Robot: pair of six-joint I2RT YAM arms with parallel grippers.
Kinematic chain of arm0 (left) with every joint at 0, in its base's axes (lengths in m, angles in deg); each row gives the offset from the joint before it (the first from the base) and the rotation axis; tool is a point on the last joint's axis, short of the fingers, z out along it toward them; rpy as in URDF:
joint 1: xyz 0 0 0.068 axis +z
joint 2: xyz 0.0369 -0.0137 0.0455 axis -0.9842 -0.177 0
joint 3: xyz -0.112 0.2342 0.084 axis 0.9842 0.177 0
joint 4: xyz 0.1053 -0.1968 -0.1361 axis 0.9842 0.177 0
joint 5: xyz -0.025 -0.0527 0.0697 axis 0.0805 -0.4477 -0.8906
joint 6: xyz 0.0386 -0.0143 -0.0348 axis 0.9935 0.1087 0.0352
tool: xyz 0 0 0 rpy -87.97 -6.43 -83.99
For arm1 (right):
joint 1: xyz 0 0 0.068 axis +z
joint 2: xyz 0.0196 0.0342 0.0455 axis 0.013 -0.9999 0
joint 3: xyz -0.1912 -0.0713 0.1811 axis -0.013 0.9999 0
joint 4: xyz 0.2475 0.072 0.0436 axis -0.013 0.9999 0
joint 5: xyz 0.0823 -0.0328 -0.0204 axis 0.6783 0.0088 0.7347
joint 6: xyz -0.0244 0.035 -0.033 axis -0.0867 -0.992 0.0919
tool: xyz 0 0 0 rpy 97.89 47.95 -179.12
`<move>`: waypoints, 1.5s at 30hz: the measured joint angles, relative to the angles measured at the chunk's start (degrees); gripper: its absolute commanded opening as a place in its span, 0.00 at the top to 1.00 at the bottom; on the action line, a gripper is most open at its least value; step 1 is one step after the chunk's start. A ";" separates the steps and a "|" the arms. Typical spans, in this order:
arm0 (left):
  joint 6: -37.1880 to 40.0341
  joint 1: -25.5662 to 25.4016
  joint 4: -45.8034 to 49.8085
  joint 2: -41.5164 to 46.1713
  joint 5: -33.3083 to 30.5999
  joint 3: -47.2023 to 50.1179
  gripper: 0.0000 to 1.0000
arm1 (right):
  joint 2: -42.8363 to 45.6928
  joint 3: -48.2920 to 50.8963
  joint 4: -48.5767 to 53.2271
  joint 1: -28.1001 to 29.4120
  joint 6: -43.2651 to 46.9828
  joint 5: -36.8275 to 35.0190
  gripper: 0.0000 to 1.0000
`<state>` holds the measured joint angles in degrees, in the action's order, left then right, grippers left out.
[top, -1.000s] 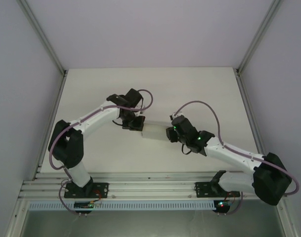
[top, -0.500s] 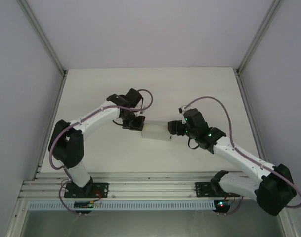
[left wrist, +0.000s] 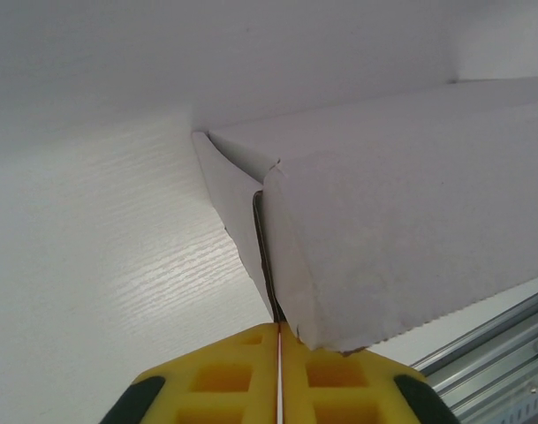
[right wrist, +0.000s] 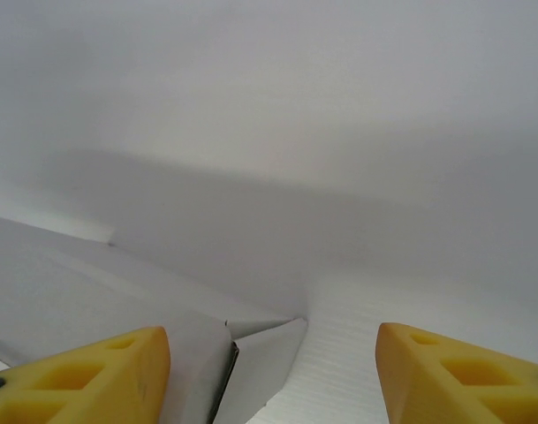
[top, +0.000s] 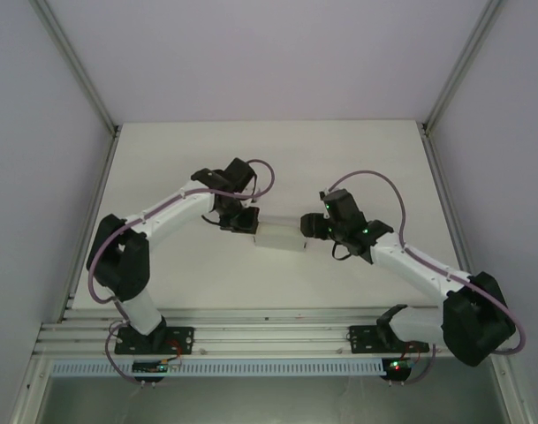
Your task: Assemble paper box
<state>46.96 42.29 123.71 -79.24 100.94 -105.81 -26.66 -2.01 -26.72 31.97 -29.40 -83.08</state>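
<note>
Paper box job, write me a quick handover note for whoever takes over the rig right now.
Left hand: shut, pinching a flap edge at one end of the box.
Right hand: open at the other end; a loose flap sits inside its opening, not gripped.
Box: middle of the table, spanning between the two hands.
Done: body folded into a long box shape.
Left: flaps at both ends look untucked. Probably close the right hand on its flap and tuck it in, then do the other end.
</note>
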 measured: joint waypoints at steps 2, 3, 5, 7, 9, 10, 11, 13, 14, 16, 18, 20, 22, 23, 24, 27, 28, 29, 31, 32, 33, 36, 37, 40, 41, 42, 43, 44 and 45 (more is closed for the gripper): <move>0.46 0.00 0.11 0.24 -0.26 -0.07 0.79 | 0.07 0.94 -1.51 0.07 -1.31 0.35 0.43; 0.63 -0.04 0.26 0.50 -0.26 -0.20 0.78 | 0.20 1.42 -2.19 0.20 -1.88 0.48 0.44; 1.07 -0.17 0.61 1.53 -0.44 -0.66 0.71 | 0.55 2.34 -3.50 0.33 -2.99 0.66 0.45; 1.31 -0.26 0.79 3.15 -0.46 -1.44 0.68 | 0.98 3.02 -4.28 0.50 -3.82 0.70 0.46; 1.55 -0.28 0.90 5.20 -0.44 -2.45 0.60 | 1.18 3.32 -4.72 0.59 -4.33 0.70 0.46; 1.57 -0.33 0.90 6.38 -0.44 -2.95 0.56 | 1.20 3.37 -4.79 0.59 -4.61 0.70 0.46; 1.53 -0.33 0.70 7.43 -0.46 -3.19 0.49 | 1.20 3.37 -4.90 0.59 -4.79 0.70 0.46; 1.70 -0.31 0.44 9.51 -0.68 -3.32 0.31 | 1.20 3.41 -4.92 0.59 -4.96 0.70 0.46; 1.38 -0.15 0.31 10.12 -0.87 -3.32 0.28 | 1.20 3.39 -4.94 0.61 -4.96 0.70 0.47; 0.79 0.55 -0.48 10.56 -1.03 -3.23 0.24 | 1.20 3.41 -4.96 0.66 -5.01 0.70 0.47; 0.07 2.14 -2.40 10.36 -0.37 -2.38 0.24 | 1.20 3.41 -4.94 0.70 -5.16 0.70 0.47; -0.52 3.91 -4.31 9.81 0.52 -1.09 0.26 | 1.20 3.41 -4.96 0.70 -5.18 0.70 0.47; -1.07 5.49 -6.16 8.37 1.77 0.07 0.26 | 1.20 3.41 -4.96 0.70 -5.20 0.70 0.47; -1.20 6.01 -7.17 7.58 2.19 0.59 0.26 | 1.20 3.41 -4.94 0.70 -5.20 0.70 0.47; -1.38 6.34 -8.17 6.64 2.86 1.29 0.27 | 1.18 3.41 -4.94 0.70 -5.22 0.72 0.47; -1.86 6.58 -10.84 4.15 5.33 3.74 0.31 | 1.11 3.54 -5.07 0.70 -5.40 0.90 0.48; -2.16 6.69 -11.82 3.56 6.32 4.74 0.34 | 1.01 3.58 -5.14 0.70 -5.40 0.92 0.48; -2.47 6.78 -12.90 3.10 7.28 5.88 0.36 | 0.90 3.63 -5.27 0.70 -5.42 0.94 0.47; -3.48 6.95 -14.84 2.75 9.22 8.39 0.43 | 0.66 3.80 -5.64 0.70 -5.44 1.14 0.48; -3.87 7.06 -15.89 2.75 10.16 9.33 0.46 | 0.42 3.89 -5.75 0.70 -5.44 1.31 0.48; -4.33 7.17 -17.27 2.75 11.17 10.14 0.48 | 0.11 3.98 -5.86 0.70 -5.51 1.51 0.49; -5.77 7.48 -22.01 3.17 14.05 13.27 0.57 | -0.31 4.22 -6.88 0.70 -5.79 1.97 0.53; -6.21 7.54 -23.56 3.65 14.91 14.45 0.57 | -0.31 4.35 -7.17 0.70 -5.86 2.10 0.53; -7.45 7.69 -28.35 5.27 16.39 17.94 0.70 | -0.31 5.27 -8.74 0.70 -5.97 2.40 0.56; -7.82 7.80 -29.99 5.57 17.16 18.84 0.76 | -0.31 5.62 -9.42 0.70 -6.03 2.47 0.57; -8.11 7.85 -31.52 5.90 17.73 19.65 0.81 | -0.31 6.08 -10.27 0.70 -6.03 2.62 0.59; -8.55 8.02 -32.76 6.27 18.16 20.48 0.83 | -0.31 6.67 -11.32 0.70 -6.03 2.78 0.62; -8.94 8.17 -33.94 6.58 18.58 21.27 0.88 | -0.31 7.37 -12.44 0.70 -6.16 3.06 0.65; -9.18 8.31 -35.15 6.78 19.04 22.05 0.92 | -0.15 8.15 -13.79 0.70 -6.36 3.50 0.68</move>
<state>37.78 50.60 88.56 -72.47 119.98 -83.76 -26.81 6.14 -40.51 32.66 -35.76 -79.58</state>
